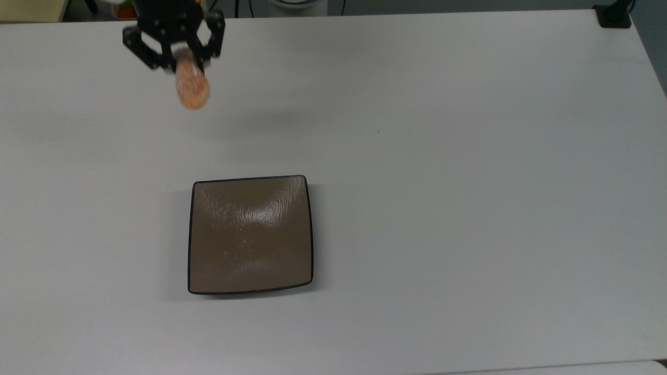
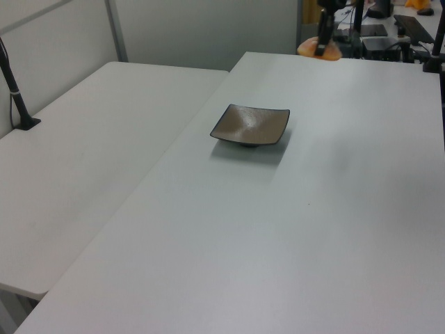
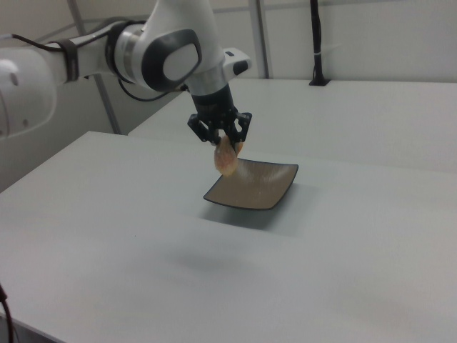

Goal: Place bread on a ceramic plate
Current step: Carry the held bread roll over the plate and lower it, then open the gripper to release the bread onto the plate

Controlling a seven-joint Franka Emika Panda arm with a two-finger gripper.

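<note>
The bread (image 1: 192, 89), an orange-brown sugary roll, hangs in the air from my gripper (image 1: 180, 58), which is shut on its upper end. In the top view they sit near the upper left, well above the table and apart from the ceramic plate (image 1: 250, 234). The plate is square, glossy brown with a dark rim, and holds nothing but a few crumbs. The right view shows the bread (image 3: 226, 157) dangling below the gripper (image 3: 223, 140), in front of the plate (image 3: 252, 186). In the left view the bread (image 2: 318, 49) is at the far edge, beyond the plate (image 2: 250, 125).
A white table (image 1: 469, 208) carries the plate. A second white table (image 2: 83, 160) adjoins it on the left view's left. A bin of colourful items (image 1: 122, 5) sits beyond the far edge. A black clamp (image 1: 614, 15) holds the top view's upper right corner.
</note>
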